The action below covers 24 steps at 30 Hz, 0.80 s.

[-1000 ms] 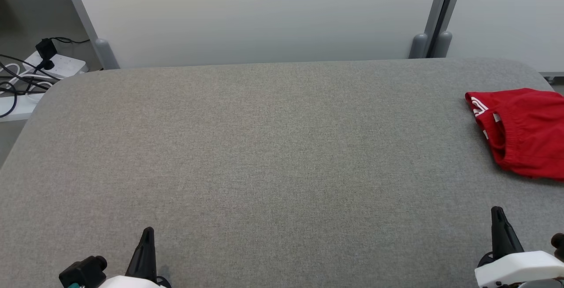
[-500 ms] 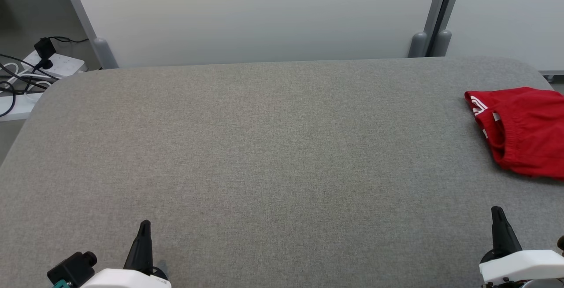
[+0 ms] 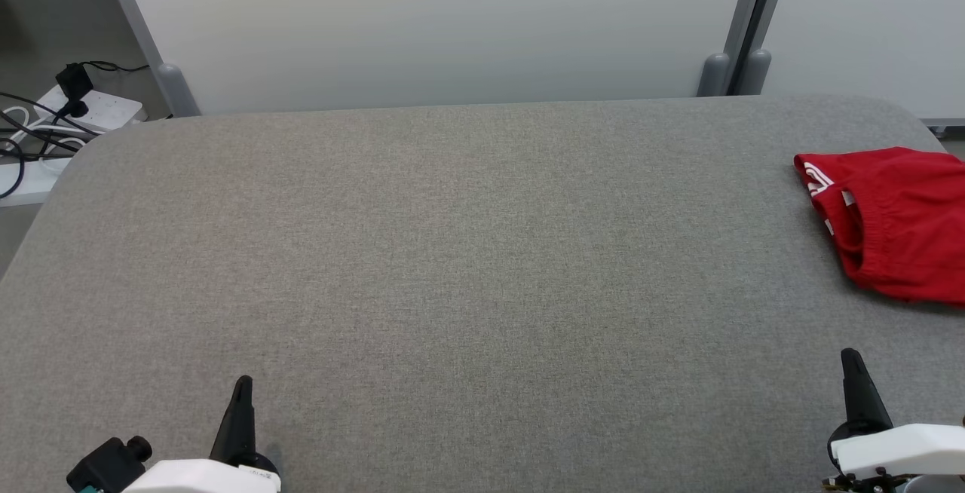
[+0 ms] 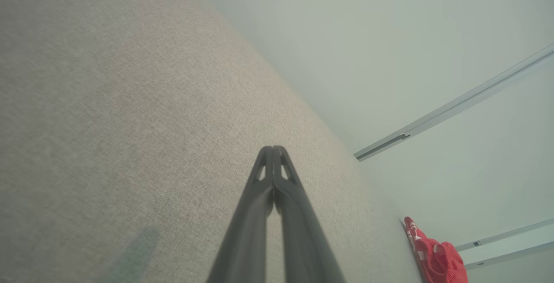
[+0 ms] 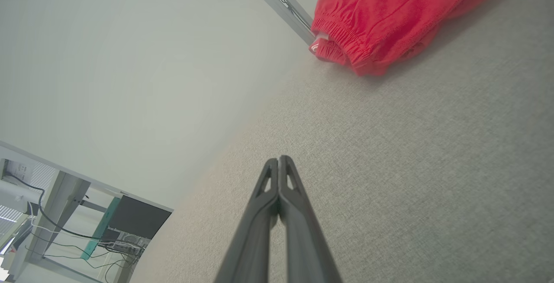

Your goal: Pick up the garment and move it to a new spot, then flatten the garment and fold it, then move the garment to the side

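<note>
Both hands sat low at the near edge of the worktop (image 3: 482, 252), empty. The left hand (image 3: 242, 386) had its two dark fingers pressed together to a single point, and the right hand (image 3: 853, 361) was closed the same way; each wrist view showed the tips meeting with nothing between them. The garment (image 3: 893, 225), red with a gathered elastic waistband and some white lettering, lay ahead of the right hand and a little to its outer side, well apart from the fingertips. It was far across from the left hand, with a broad stretch of bare grey cloth in between. It rested as a compact, doubled-over bundle close to the worktop's edge, its outer part cut off in the head view, so how neatly it was folded could not be told. No grasp was in hand. Judging from the bundled look and the resting hands, this was either the pause before the first pick-up or the rest after the garment had been set aside, and the frames did not settle which. If the pick-up lay ahead, the right hand would need to part its fingers, reach forward and outward, and close on the waistband edge, low enough to catch cloth without dragging the bundle off the edge.
</note>
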### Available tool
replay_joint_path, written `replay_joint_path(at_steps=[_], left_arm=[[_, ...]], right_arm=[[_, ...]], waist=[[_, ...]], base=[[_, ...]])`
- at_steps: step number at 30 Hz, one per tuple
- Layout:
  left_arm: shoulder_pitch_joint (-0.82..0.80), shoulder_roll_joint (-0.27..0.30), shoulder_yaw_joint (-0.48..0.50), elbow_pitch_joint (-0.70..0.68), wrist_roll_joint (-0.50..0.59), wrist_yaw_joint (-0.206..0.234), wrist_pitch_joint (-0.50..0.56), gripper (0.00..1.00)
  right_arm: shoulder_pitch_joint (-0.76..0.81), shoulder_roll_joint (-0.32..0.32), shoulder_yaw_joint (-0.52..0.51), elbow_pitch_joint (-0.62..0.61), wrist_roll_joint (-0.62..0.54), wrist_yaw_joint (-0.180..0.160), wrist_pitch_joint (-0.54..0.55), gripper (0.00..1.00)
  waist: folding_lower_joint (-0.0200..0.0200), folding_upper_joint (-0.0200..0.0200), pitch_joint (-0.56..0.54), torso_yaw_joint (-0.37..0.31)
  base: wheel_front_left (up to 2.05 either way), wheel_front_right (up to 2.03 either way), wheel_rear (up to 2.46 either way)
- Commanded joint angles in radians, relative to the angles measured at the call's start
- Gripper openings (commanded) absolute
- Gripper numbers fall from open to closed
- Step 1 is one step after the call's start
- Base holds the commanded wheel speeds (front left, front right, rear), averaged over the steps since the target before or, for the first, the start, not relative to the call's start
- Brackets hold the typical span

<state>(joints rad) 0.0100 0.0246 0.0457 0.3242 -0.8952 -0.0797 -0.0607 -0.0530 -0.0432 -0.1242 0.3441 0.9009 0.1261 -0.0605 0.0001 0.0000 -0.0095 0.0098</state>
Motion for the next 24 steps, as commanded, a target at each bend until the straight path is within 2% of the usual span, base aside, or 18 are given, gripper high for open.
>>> replay_joint_path(at_steps=[1,24], left_arm=[[-0.065,0.018,0.022,-0.033,-0.03,-0.011,0.008,0.0],[-0.086,0.021,0.041,-0.051,-0.308,-0.028,0.075,0.0]], right_arm=[[-0.043,-0.013,0.007,-0.031,0.029,0.003,0.012,0.0],[-0.048,-0.011,0.008,-0.059,0.305,0.003,0.078,0.0]], waist=[[-0.0001,0.0,0.0,0.0],[-0.0001,0.0,0.005,-0.004]], base=[[0.0,0.0,0.0],[0.0,0.0,0.0]])
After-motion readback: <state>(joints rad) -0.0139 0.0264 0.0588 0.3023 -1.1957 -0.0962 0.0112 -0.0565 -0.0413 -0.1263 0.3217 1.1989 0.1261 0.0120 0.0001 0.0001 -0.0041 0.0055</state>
